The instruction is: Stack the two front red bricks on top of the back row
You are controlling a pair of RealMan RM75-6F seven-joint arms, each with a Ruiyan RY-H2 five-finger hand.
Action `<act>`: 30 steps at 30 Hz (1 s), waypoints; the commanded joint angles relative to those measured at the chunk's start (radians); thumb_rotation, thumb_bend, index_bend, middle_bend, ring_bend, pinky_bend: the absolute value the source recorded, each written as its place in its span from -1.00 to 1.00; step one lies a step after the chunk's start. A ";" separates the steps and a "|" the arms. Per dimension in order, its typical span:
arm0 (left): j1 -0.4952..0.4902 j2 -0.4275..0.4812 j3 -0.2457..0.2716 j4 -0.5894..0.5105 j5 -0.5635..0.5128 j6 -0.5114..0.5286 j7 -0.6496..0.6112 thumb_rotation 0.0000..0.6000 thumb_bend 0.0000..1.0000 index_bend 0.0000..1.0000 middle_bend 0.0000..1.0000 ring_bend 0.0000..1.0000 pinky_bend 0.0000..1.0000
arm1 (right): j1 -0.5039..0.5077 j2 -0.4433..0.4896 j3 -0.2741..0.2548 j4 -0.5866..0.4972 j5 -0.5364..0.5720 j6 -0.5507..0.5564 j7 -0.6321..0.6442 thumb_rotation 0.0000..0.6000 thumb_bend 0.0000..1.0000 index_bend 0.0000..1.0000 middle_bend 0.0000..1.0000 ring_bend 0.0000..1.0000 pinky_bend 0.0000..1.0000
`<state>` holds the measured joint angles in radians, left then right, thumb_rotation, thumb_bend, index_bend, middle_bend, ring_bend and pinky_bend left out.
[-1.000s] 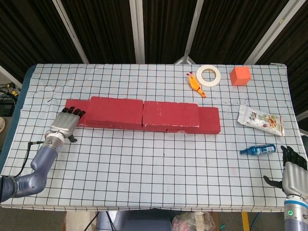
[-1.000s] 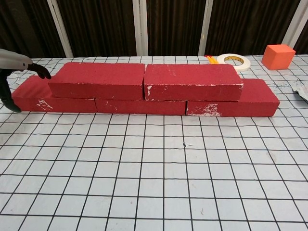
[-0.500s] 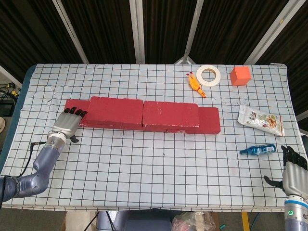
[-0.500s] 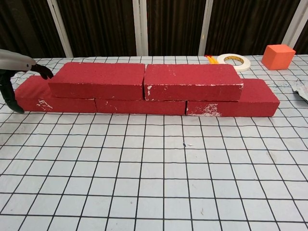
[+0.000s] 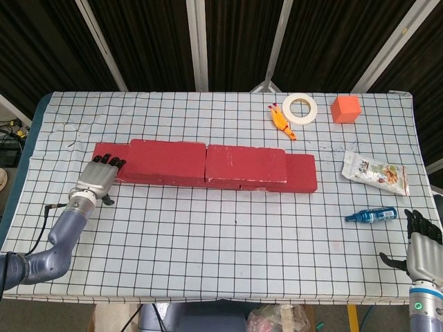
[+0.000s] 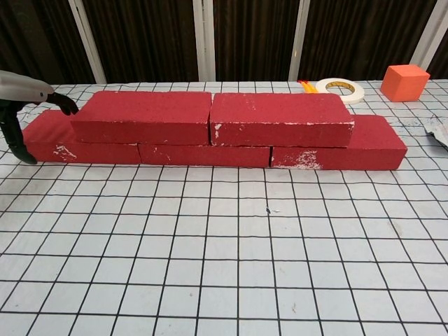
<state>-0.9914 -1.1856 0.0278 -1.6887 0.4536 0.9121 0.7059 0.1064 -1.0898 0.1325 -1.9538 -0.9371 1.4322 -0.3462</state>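
Red bricks are seen already stacked: the left upper brick (image 6: 142, 115) and right upper brick (image 6: 280, 117) lie on the bottom row (image 6: 336, 150) across the desk (image 5: 228, 242). Little is judged left. Left hand (image 5: 99, 178), fingers (image 5: 109, 162) loosely spread and empty, sits just beside the row's left end; right hand (image 5: 422, 254) is held open, well apart.

Two red bricks (image 5: 208, 162) sit end to end on a lower brick row (image 5: 301, 173). The left hand (image 5: 97, 179) lies at the row's left end, perhaps touching. The right hand (image 5: 421, 252), fingers spread, rests near a blue bottle (image 5: 371, 215).
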 commanded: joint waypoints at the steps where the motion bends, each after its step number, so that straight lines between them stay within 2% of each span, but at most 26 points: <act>1: -0.001 0.001 0.000 -0.002 -0.001 0.000 0.002 1.00 -1.00 -0.79 -0.83 -1.00 -0.83 | 0.000 0.000 0.000 0.000 0.001 0.000 0.000 1.00 -0.63 -0.90 -1.00 -1.00 -1.00; 15: -0.003 0.009 0.001 -0.013 -0.001 0.002 0.002 1.00 -1.00 -0.78 -0.83 -1.00 -0.83 | -0.002 0.001 0.002 0.000 0.002 0.006 0.002 1.00 -0.63 -0.90 -1.00 -1.00 -1.00; 21: 0.016 0.086 -0.008 -0.090 0.027 0.033 -0.030 1.00 -1.00 -0.76 -0.83 -1.00 -0.83 | -0.002 -0.001 0.001 0.001 0.002 0.006 -0.001 1.00 -0.63 -0.90 -1.00 -1.00 -1.00; 25: 0.090 0.191 -0.026 -0.194 0.137 0.083 -0.146 1.00 -1.00 -0.76 -0.83 -1.00 -0.83 | 0.000 -0.003 -0.001 0.002 -0.001 0.003 -0.004 1.00 -0.63 -0.90 -1.00 -1.00 -1.00; 28: 0.196 0.265 -0.018 -0.270 0.301 0.143 -0.282 1.00 -1.00 -0.76 -0.83 -1.00 -0.82 | 0.003 -0.005 -0.004 0.003 -0.013 -0.003 -0.002 1.00 -0.63 -0.90 -1.00 -1.00 -1.00; 30: 0.288 0.284 0.005 -0.284 0.452 0.215 -0.379 1.00 -1.00 -0.76 -0.83 -1.00 -0.82 | 0.005 -0.007 -0.011 0.010 -0.047 -0.011 0.012 1.00 -0.63 -0.90 -1.00 -1.00 -1.00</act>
<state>-0.8429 -0.9749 0.0148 -1.9033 0.7002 1.0254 0.4833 0.1096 -1.0950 0.1265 -1.9492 -0.9613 1.4273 -0.3443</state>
